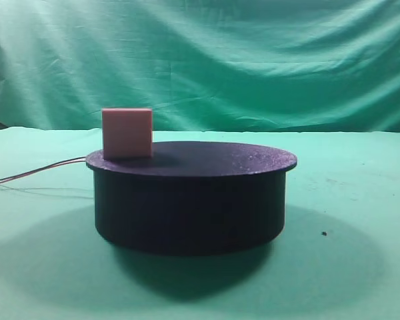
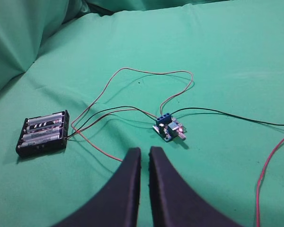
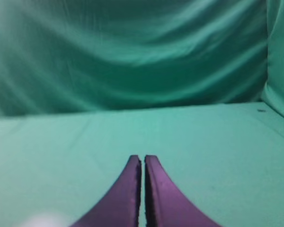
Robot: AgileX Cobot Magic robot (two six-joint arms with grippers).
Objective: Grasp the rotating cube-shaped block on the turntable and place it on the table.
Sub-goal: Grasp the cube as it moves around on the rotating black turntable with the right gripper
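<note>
The salmon-pink cube-shaped block (image 1: pixel 127 133) stands upright on the left edge of the black turntable (image 1: pixel 190 200), which sits on the green table (image 1: pixel 360 267). Neither gripper shows in the exterior high view. My left gripper (image 2: pixel 145 152) is shut and empty, its dark fingers nearly touching, above green cloth near the wiring. My right gripper (image 3: pixel 143 160) is shut and empty over bare green cloth, facing the backdrop. The block and turntable are out of both wrist views.
Thin red and dark wires (image 1: pixel 37 172) run left from the turntable. In the left wrist view a black battery holder (image 2: pixel 43 133), a small blue circuit board (image 2: pixel 168 127) and looping wires (image 2: pixel 146 75) lie on the cloth. A green backdrop (image 1: pixel 200 60) hangs behind.
</note>
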